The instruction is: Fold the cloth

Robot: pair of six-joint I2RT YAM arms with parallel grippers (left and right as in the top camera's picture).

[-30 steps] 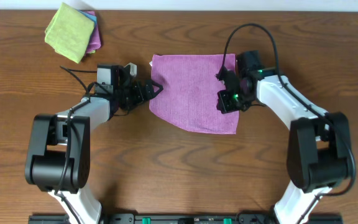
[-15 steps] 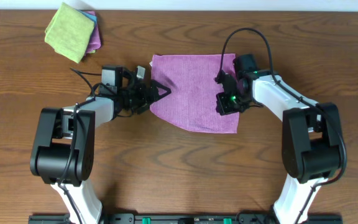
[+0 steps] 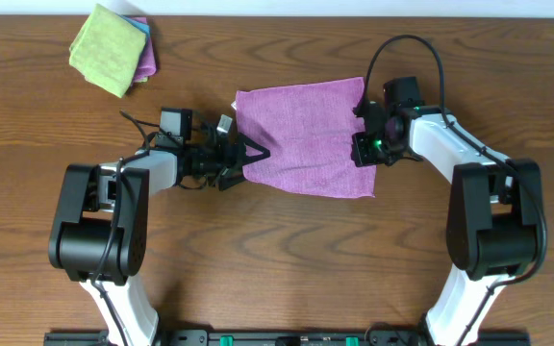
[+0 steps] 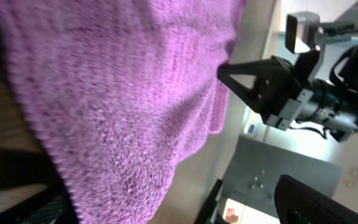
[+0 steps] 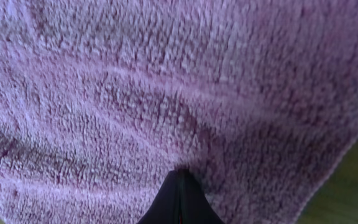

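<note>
The purple cloth (image 3: 301, 135) lies spread in the middle of the wooden table, slightly skewed. My left gripper (image 3: 258, 154) is at its left edge with the jaws apart. In the left wrist view the cloth (image 4: 117, 93) drapes over one finger and fills the left part of the frame, and the jaws (image 4: 166, 199) are wide open. My right gripper (image 3: 364, 149) is at the cloth's right edge. In the right wrist view its fingertips (image 5: 179, 177) are pressed together, pinching the cloth (image 5: 166, 81). The right gripper also shows in the left wrist view (image 4: 260, 78).
A stack of folded cloths (image 3: 113, 48), green on top with pink and blue beneath, sits at the far left corner. The table's far edge (image 3: 277, 12) runs along the top of the overhead view.
My left gripper slid right to the cloth's left edge. My right gripper moved right and away with the cloth, pulling the front edge back and skewing the cloth.
</note>
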